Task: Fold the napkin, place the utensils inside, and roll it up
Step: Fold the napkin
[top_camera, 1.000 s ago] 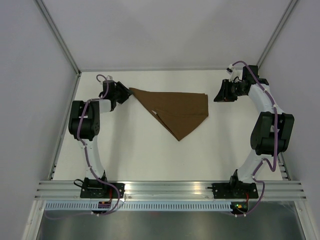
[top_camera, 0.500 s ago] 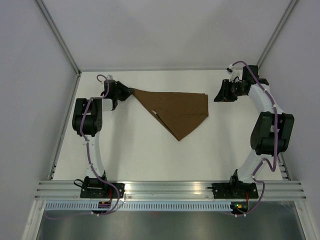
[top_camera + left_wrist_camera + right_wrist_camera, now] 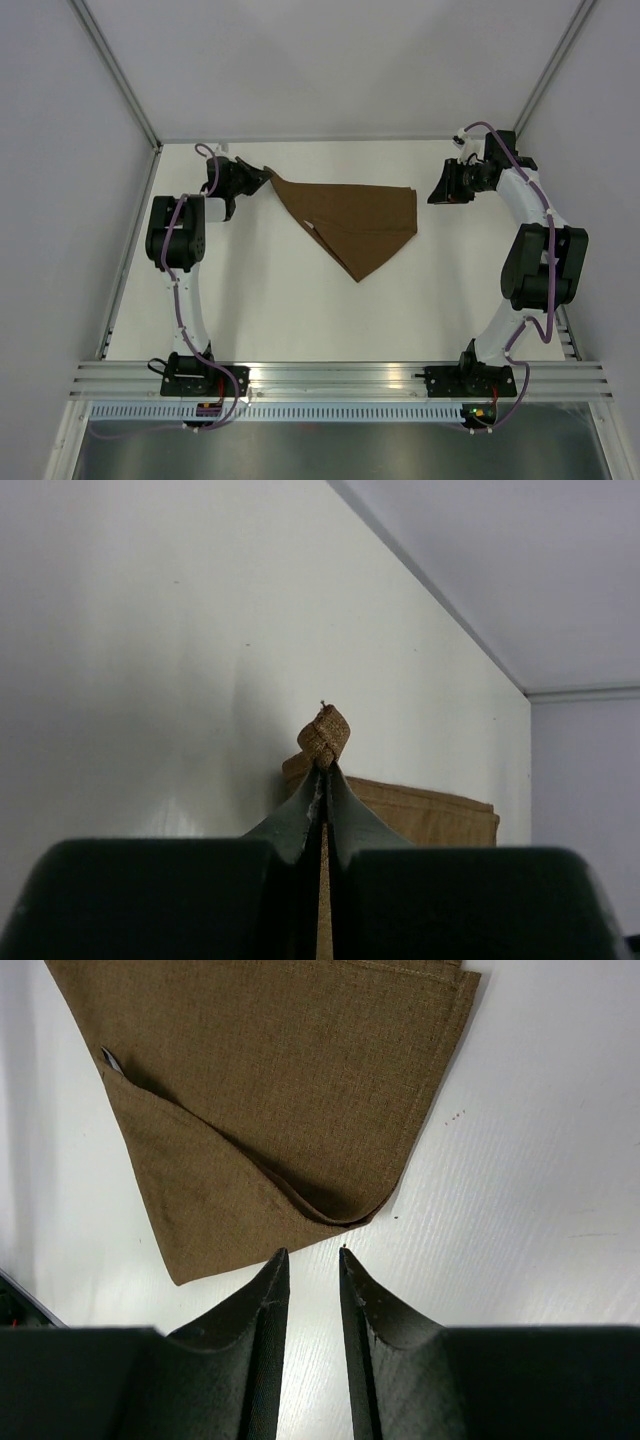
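Since a second ago, your left gripper (image 3: 262, 176) has drawn slightly toward the far edge of the desk (image 3: 300, 310) and taken the napkin's left corner with it. That corner now stands up off the surface in a small peak. The rest of the napkin (image 3: 355, 220) and your right arm have not shifted.

The napkin lies folded into a triangle in the far half of the desk, about midway between the left and right edges. Its long side runs parallel to the far edge and its point faces the near edge.

In the left wrist view, your left gripper (image 3: 322, 775) is clenched on the napkin (image 3: 420, 815), with a crumpled tip of brown cloth poking out just beyond the closed fingertips. The rest of the fold stretches away behind it.

Your right gripper (image 3: 437, 190) sits toward the far right corner, just beside the napkin's right corner. From the right wrist camera, this gripper (image 3: 312, 1255) has its fingers parted by a narrow gap and grasps nothing. The fingertips are close to the rounded lower corner of the napkin (image 3: 270, 1090) but not touching it. Two layers of cloth show there, and the end of a utensil sits at the edge of the upper layer.
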`<action>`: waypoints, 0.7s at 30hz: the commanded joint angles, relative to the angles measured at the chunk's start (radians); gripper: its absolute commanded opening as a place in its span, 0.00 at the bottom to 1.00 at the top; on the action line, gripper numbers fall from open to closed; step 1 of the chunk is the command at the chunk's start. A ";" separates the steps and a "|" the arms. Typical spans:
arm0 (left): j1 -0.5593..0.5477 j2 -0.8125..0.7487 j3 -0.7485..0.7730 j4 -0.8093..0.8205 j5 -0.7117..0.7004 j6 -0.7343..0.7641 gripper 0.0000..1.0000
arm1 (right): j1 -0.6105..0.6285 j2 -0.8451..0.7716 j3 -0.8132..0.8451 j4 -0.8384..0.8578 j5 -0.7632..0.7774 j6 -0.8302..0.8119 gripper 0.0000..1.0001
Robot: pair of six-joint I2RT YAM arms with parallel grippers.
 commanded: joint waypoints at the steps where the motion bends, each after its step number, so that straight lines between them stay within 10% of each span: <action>1: 0.005 -0.066 -0.033 0.171 0.116 -0.023 0.02 | 0.008 0.000 -0.005 0.009 -0.017 -0.008 0.32; 21: -0.230 -0.090 -0.170 0.556 0.676 0.020 0.02 | 0.063 -0.007 -0.008 0.021 0.048 -0.012 0.32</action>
